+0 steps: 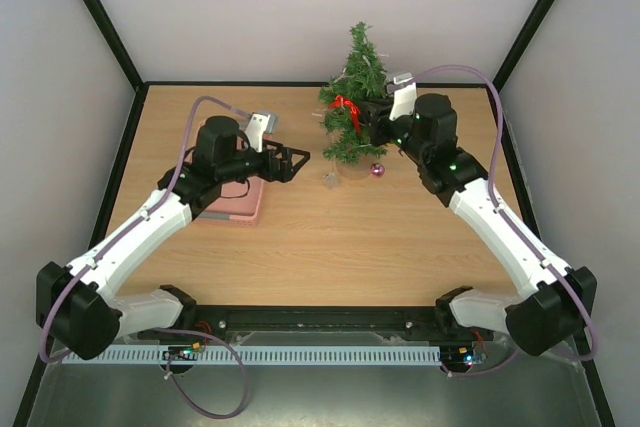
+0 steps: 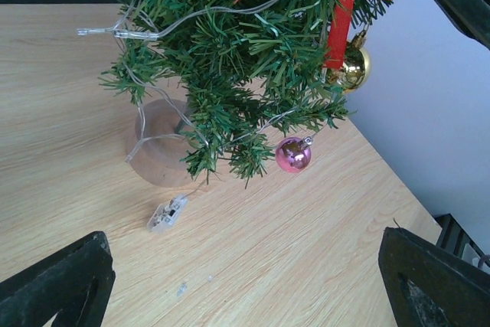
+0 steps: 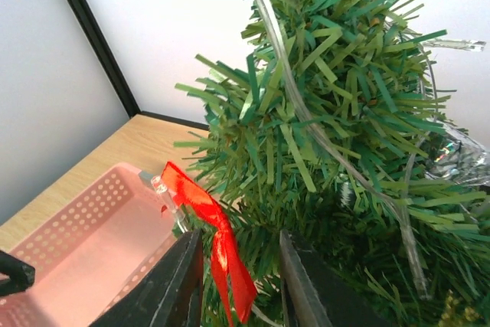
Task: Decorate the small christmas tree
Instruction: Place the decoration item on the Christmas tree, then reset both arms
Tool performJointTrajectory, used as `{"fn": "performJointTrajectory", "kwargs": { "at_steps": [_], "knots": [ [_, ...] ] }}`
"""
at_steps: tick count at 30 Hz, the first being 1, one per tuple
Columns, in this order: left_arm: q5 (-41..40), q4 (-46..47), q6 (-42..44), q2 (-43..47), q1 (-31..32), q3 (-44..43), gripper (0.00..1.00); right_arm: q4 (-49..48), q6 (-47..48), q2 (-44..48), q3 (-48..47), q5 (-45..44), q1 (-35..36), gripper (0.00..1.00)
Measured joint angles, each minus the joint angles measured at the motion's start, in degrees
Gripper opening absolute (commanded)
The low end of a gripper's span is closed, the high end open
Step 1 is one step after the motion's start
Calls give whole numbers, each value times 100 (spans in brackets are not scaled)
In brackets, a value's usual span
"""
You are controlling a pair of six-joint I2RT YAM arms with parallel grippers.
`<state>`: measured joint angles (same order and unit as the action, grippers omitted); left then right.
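Note:
The small christmas tree (image 1: pixel 356 97) stands at the back of the table on a round pale base (image 2: pixel 157 155). It carries a clear light string, a red ribbon bow (image 3: pixel 218 227), a pink bauble (image 2: pixel 293 154) and a gold bauble (image 2: pixel 351 67). My right gripper (image 1: pixel 366 119) is pushed into the tree's right side; in the right wrist view (image 3: pixel 239 281) its jaws stand slightly apart, with the bow hanging loose between them. Left of the tree, my left gripper (image 1: pixel 300 159) hovers wide open above bare wood (image 2: pixel 245 266) and holds nothing.
A pink perforated basket (image 1: pixel 240 202) lies under the left arm's wrist, also seen at the lower left of the right wrist view (image 3: pixel 76 243). The light string's clear battery box (image 2: pixel 167 214) lies on the wood in front of the tree base. White walls enclose the table.

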<state>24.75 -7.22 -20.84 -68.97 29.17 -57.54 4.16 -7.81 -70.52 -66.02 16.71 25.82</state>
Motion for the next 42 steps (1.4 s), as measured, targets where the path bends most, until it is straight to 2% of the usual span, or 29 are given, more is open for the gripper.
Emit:
{"fn": "performJointTrajectory", "kwargs": {
  "at_steps": [2,4,9,10,11,21,26,34,42],
  "knots": [
    [-81,-50,37,35,0,-4,99,39,-11,94,50,4,0,35],
    [-251,-262,133,63,0,-83,99,87,-13,262,170,2,0,44],
    [-761,-809,431,151,-22,-461,99,470,-57,844,490,22,0,73],
    [-868,-909,479,203,-22,-542,99,575,-72,990,546,31,0,83],
    [-975,-997,509,267,-22,-616,99,675,-136,1139,590,37,0,98],
    [-1930,-1742,315,1104,-22,-1099,99,1414,-765,2509,887,-48,0,98],
    [-2146,-1794,-107,1488,-22,-1062,99,1902,-1239,3067,1051,-728,0,98],
    [-2459,-1751,-570,2048,-22,-295,99,2616,-2304,3729,1178,-2033,0,98],
    [-2435,-1650,-986,2098,-22,686,99,2990,-2680,3941,1886,-2184,0,98]
  ]
}}
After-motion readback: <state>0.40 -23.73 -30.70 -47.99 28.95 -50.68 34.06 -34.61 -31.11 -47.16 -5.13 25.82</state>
